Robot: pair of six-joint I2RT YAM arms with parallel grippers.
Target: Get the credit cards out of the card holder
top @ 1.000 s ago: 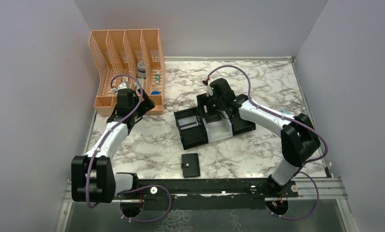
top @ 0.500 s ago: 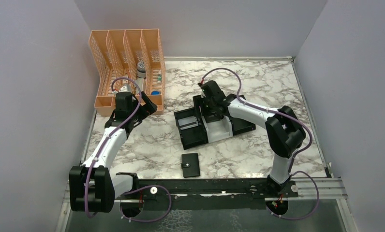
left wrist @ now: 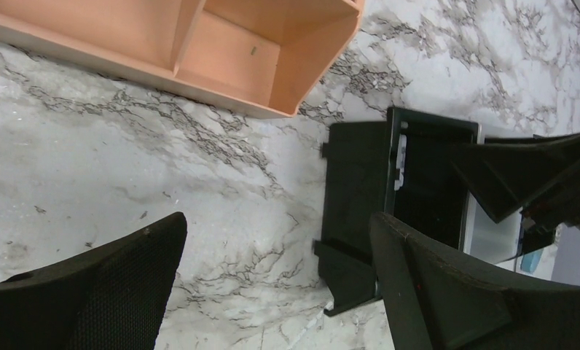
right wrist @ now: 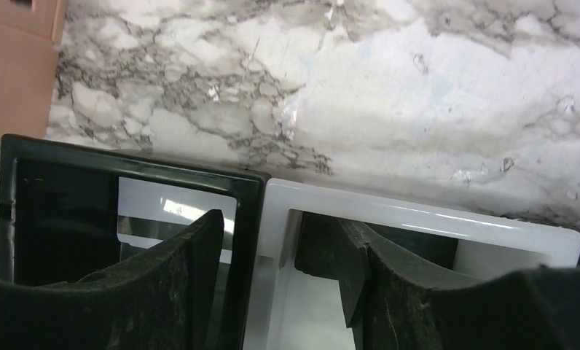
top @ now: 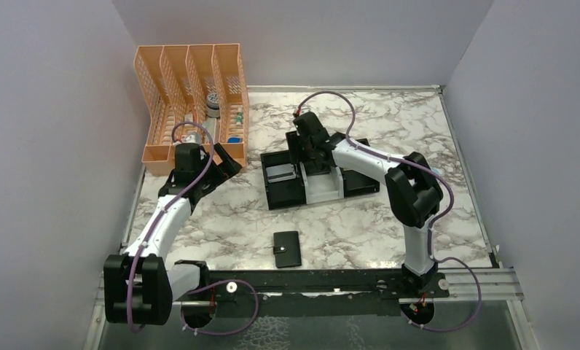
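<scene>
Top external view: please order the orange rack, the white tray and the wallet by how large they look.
1. Orange rack, clearly the largest.
2. White tray, partly hidden by the right arm.
3. Wallet, the smallest.

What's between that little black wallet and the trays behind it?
Nothing; only bare marble tabletop separates the wallet from the trays, shown in the top view.
</scene>
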